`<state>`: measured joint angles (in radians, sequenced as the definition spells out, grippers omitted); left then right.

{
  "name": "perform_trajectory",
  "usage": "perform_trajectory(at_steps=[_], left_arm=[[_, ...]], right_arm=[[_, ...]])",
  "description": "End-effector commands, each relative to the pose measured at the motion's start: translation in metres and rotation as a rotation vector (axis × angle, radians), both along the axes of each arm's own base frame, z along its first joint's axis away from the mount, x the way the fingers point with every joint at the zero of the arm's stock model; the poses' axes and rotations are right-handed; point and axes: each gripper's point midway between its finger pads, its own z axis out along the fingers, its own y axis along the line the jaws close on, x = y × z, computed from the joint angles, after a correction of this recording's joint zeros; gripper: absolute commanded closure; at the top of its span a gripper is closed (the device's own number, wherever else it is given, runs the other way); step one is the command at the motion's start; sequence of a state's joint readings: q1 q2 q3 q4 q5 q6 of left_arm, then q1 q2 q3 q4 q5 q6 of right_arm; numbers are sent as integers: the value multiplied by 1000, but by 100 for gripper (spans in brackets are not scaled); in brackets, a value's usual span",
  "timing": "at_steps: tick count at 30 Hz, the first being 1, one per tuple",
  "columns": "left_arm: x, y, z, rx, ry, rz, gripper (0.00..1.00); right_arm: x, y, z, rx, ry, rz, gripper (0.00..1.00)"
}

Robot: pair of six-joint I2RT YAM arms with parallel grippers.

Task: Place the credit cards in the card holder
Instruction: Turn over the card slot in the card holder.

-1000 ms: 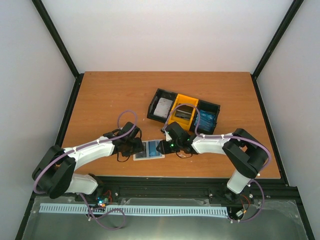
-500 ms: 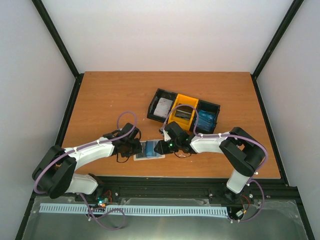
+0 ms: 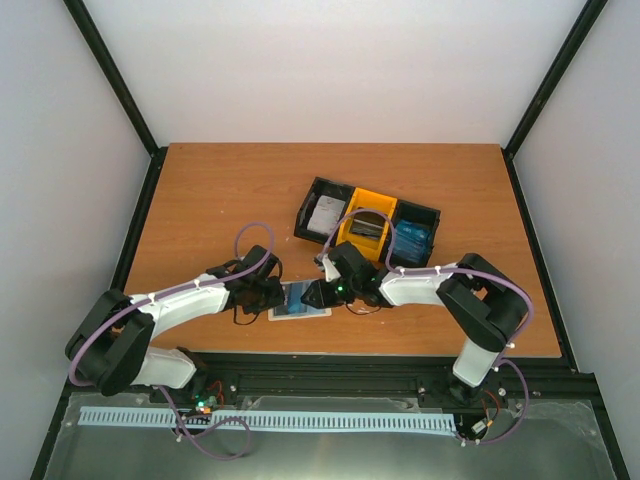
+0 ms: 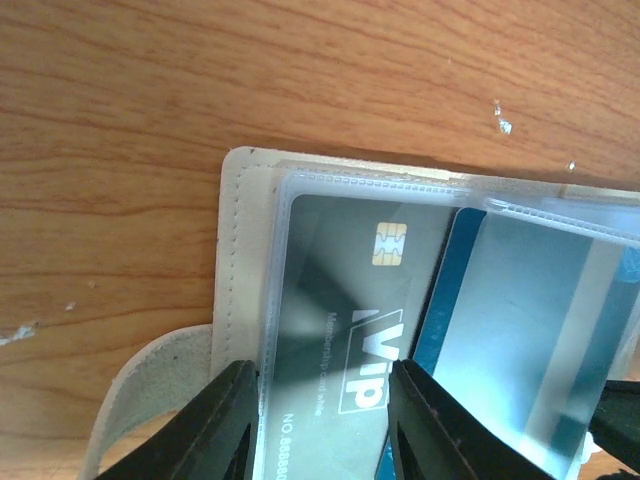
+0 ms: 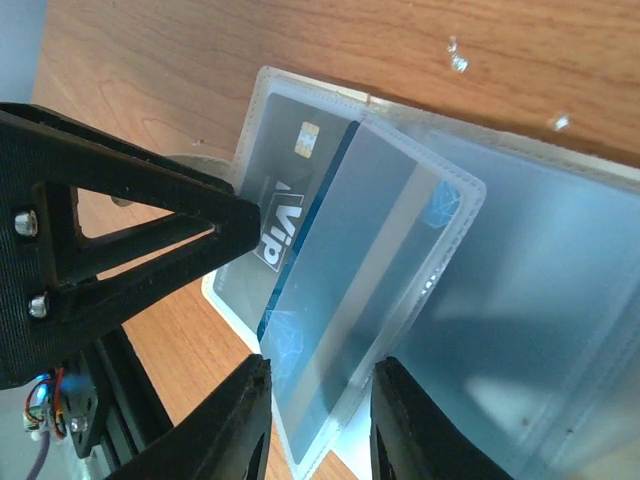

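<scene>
I see the cream card holder open, dark card and blue card in clear sleeves. Over it, left gripper and right gripper are a bit open, maybe empty.

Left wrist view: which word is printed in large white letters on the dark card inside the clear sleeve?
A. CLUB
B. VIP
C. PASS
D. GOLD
B: the dark card, lying under the clear sleeve, shows "VIP" in white just below its gold chip.
</scene>
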<state>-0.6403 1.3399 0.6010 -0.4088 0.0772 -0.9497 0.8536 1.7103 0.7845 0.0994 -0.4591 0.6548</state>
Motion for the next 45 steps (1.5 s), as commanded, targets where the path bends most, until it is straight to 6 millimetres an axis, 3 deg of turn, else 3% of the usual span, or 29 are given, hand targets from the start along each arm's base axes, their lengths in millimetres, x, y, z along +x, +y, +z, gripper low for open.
perform_trajectory(at_steps=[1,8,16,19,25,31,35,45], left_arm=[[-3,-4,-6,-12,15,-33,63],[-4,-5,-8,-16,20,-39,65],[-4,-5,-8,-17,19,-39,66],[-4,-5,-8,-18,18,-37,66],[-3,-4,-6,-15,12,-34,66],[-3,-3,-6,-11,12,-27,66],[-2,-4,-6,-17,9,-27,66],[-1,-8,-3,-33,-2,-38,65]], right_arm=[[-5,14,6,65,13,42,71],[-3,19,12,102,35,20,69],[-1,14,-11,61,163,-102,71],[2,14,-6,79,160,-131,76],[10,1,-8,-6,96,-165,96],[12,-23,-13,-97,47,-219,97],[15,-30,-11,-121,44,-261,97],[12,-5,8,-19,54,-165,69]])
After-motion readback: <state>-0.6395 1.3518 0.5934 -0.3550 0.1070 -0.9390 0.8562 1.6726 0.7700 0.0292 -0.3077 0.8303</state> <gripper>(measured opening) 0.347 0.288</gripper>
